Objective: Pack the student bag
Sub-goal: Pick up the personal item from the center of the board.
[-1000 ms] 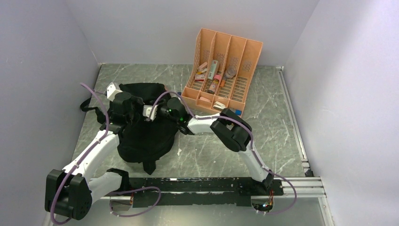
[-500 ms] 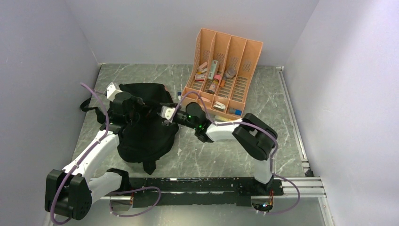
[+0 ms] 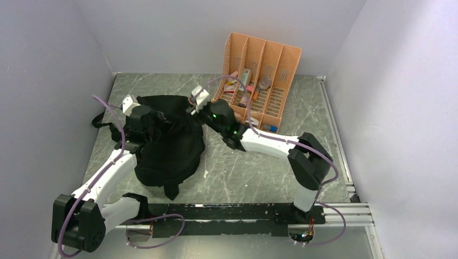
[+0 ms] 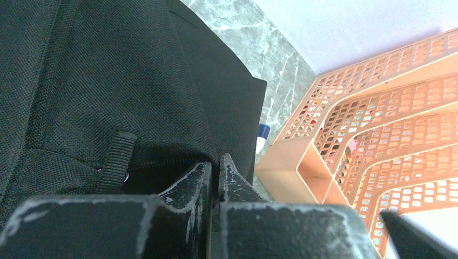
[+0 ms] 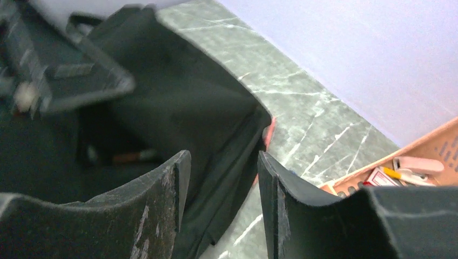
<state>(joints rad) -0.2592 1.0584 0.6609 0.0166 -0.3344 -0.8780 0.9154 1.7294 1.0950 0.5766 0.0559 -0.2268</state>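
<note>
The student bag (image 3: 167, 145) is a black fabric backpack lying left of centre on the marble table. My left gripper (image 3: 157, 122) is shut on the hem of the bag's opening (image 4: 162, 156) and holds it up. In the left wrist view the left gripper (image 4: 214, 162) has its fingers together, with fabric draped off their tips. My right gripper (image 3: 193, 109) hovers over the bag's far right edge. In its wrist view the right gripper (image 5: 224, 156) is open and holds nothing. The bag's open mouth (image 5: 178, 102) lies below it, with a thin orange item (image 5: 129, 157) inside.
An orange slotted desk organizer (image 3: 259, 81) leans at the back, right of the bag, and holds several small items (image 3: 246, 81). It also fills the right of the left wrist view (image 4: 378, 118). A blue-capped white item (image 4: 263, 135) lies between bag and organizer. Grey walls enclose the table.
The right arm has drawn out of the bag's mouth and swung up toward the back, near the organizer, with its jaws a little wider. The left gripper has kept its hold and place.
</note>
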